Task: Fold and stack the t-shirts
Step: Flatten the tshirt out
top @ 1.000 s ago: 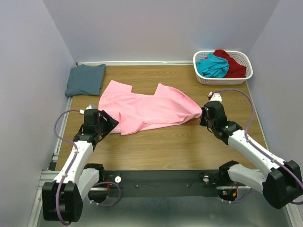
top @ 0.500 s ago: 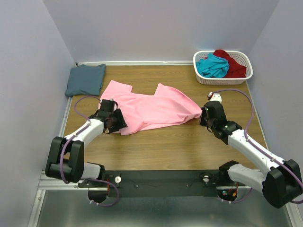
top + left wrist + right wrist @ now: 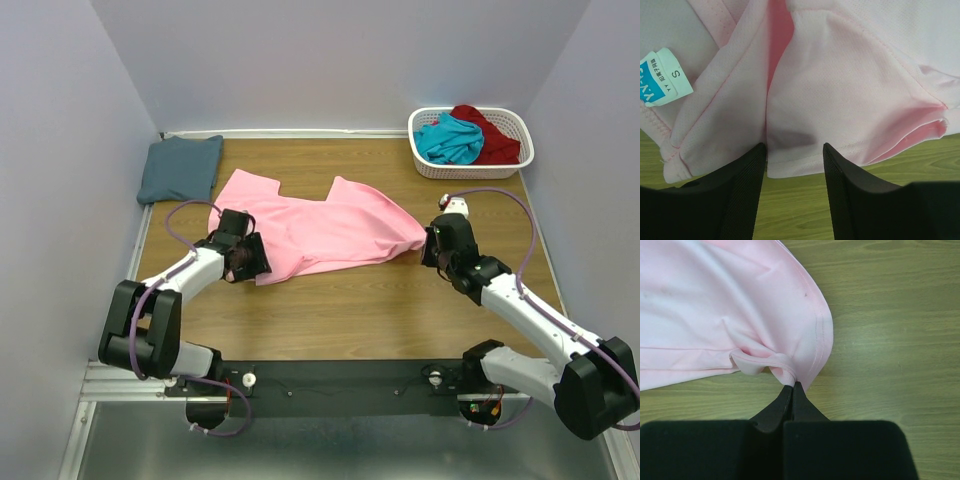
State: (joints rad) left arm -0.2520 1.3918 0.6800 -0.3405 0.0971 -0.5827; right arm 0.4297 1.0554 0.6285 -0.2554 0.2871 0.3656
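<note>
Pink t-shirt (image 3: pixel 320 230): right tool (image 3: pixel 791 390) clamped on corner; left tool (image 3: pixel 794 152) newly arrived astride hem, fingers apart, narrowing, grip apparently pending.

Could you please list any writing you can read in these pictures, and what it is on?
"S": on the size tag of the pink t-shirt.
The tag's smaller print and the lettering on its teal part: too small or cut off to read.
No other writing shows.
</note>
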